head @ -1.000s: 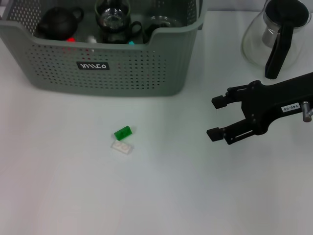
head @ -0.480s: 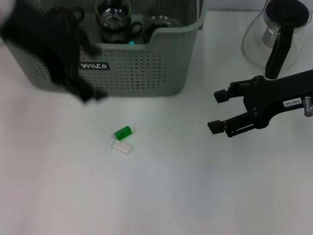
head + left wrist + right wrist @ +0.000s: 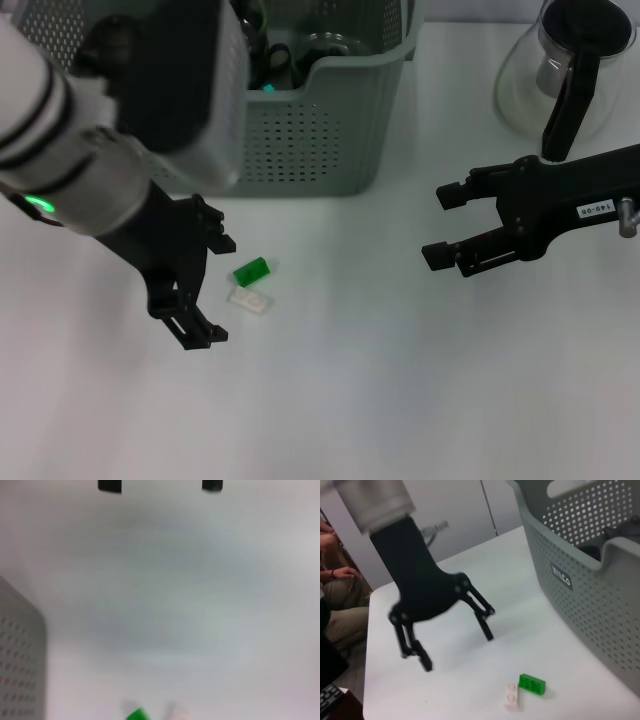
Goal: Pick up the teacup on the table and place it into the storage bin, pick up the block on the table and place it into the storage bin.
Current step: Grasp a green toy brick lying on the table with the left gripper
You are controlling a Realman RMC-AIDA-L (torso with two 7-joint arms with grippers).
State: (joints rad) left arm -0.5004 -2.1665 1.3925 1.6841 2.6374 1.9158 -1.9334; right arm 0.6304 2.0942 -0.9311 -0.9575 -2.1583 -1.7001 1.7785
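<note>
A small green block (image 3: 251, 270) lies on the white table with a pale clear block (image 3: 250, 299) touching it. My left gripper (image 3: 212, 285) is open and empty, low over the table just left of both blocks. The blocks also show in the left wrist view (image 3: 137, 714) and in the right wrist view (image 3: 532, 684). The grey-green storage bin (image 3: 320, 130) stands at the back, partly hidden by my left arm. Dark teaware (image 3: 272, 58) sits inside it. My right gripper (image 3: 438, 226) is open and empty at the right, above the table.
A glass coffee pot with a black handle (image 3: 565, 70) stands at the back right. The right wrist view shows my left gripper (image 3: 457, 647), the bin wall with its black label (image 3: 561, 576), and people seated beyond the table's far edge.
My left arm has swung down from in front of the bin to the table beside the blocks. My right gripper has barely moved. The blocks have not moved.
</note>
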